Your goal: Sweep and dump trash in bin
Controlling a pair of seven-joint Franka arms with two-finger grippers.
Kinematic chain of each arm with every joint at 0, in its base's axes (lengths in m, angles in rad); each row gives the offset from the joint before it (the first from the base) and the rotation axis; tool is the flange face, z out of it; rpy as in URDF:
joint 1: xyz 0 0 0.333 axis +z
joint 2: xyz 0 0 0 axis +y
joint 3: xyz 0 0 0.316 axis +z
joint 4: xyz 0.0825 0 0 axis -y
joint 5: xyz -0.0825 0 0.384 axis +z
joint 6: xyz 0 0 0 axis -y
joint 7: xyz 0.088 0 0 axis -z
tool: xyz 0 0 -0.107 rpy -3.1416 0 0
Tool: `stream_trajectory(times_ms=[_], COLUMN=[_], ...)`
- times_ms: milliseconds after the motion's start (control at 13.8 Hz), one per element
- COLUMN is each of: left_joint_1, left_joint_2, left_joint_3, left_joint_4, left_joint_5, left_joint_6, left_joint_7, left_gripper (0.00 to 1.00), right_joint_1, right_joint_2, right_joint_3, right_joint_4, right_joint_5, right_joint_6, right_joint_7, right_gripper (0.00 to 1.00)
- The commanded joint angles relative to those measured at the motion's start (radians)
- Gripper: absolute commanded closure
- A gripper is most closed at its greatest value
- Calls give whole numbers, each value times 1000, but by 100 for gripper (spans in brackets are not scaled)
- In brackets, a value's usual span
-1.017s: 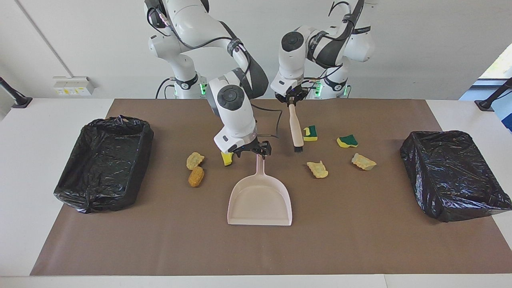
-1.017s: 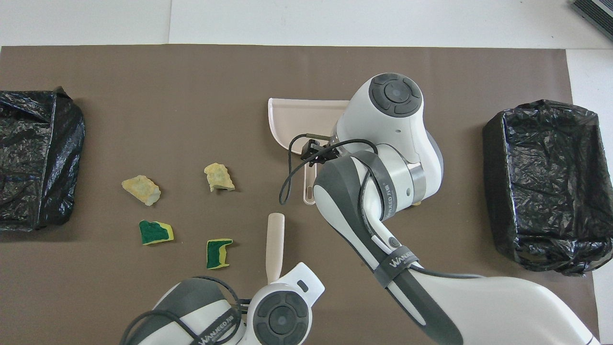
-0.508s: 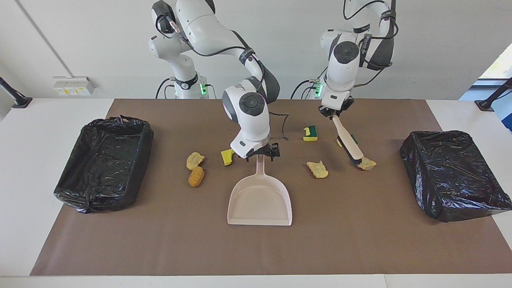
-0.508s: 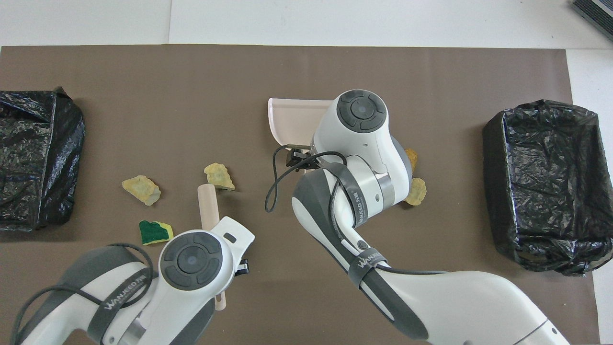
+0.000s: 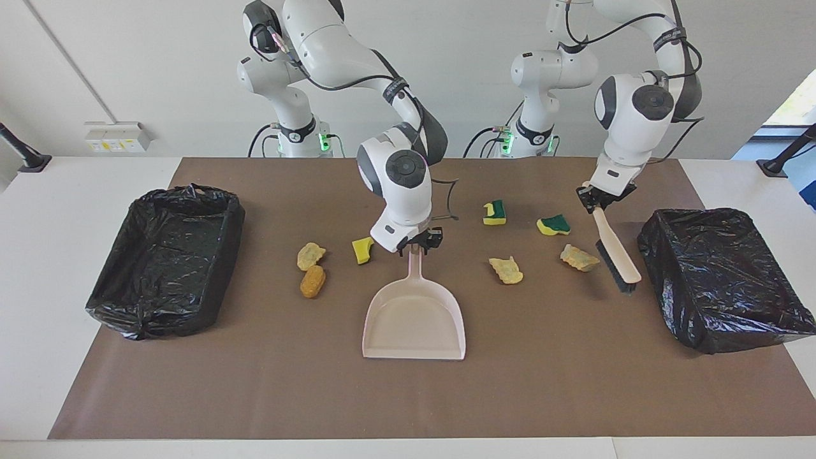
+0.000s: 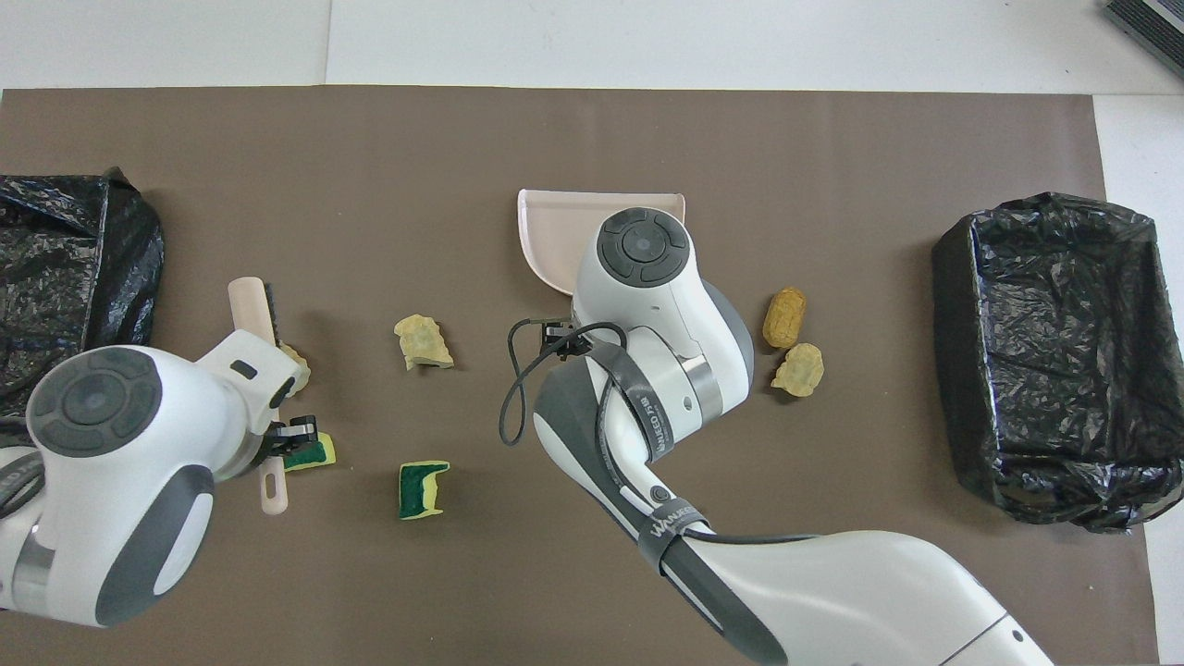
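My right gripper [image 5: 417,245] is closing on the handle of the pale pink dustpan [image 5: 414,313], which lies flat mid-table; it also shows in the overhead view [image 6: 553,231]. My left gripper [image 5: 597,199] is shut on the handle of a brush [image 5: 617,254], tilted with its bristles down between a tan lump [image 5: 579,257] and the bin at the left arm's end. Other trash lies around: two green-backed sponges [image 5: 494,212] [image 5: 553,224], a tan lump [image 5: 507,269], a yellow sponge chunk [image 5: 362,250], a tan lump [image 5: 310,255] and a golden-brown lump [image 5: 312,281].
Two bins lined with black bags stand at the table's ends, one at the right arm's end [image 5: 166,252] and one at the left arm's end [image 5: 717,277]. A brown mat [image 5: 408,395] covers the table.
My left arm has swung the brush toward its own end of the table, from by the dustpan handle, past the tan lump, to beside the bin. The dustpan has stayed put.
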Motion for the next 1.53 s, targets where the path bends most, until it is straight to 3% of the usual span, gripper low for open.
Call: stream_trajectory(times_ms=[0, 218, 508, 726, 872, 1162, 1307, 1453], left_joint_1=[13, 4, -74, -180, -258, -358, -401, -401], left_joint_2=[4, -59, -137, -154, -153, -145, -131, -116], left_joint_3=[-17, -17, -21, -23, -23, -23, -21, -20], left_joint_4=[-39, -145, -219, -220, -220, -209, -190, -144], left_joint_5=[13, 13, 11, -4, -71, -182, -220, -222], left_joint_6=[17, 9, -79, -147, -139, -112, -78, -131], left_joint_7=[58, 78, 61, -21, -143, -314, -448, -519], left_gripper=[100, 100, 100, 100, 100, 100, 100, 100], right_joint_1=[-5, -21, -59, -97, -97, -94, -87, -82], right_joint_2=[-18, -46, -153, -230, -257, -333, -353, -363], right_joint_3=[4, 1, -8, -10, -7, -8, -7, -7], right_joint_4=[-9, -9, -25, -69, -107, -254, -285, -311], right_joint_5=[-12, -15, -12, -24, -100, -136, -168, -180], right_joint_6=[-20, -40, -109, -168, -195, -175, -176, -173], right_joint_7=[-12, -56, -348, -614, -821, -1237, -1371, -1445], right_gripper=[100, 100, 100, 100, 100, 100, 100, 100])
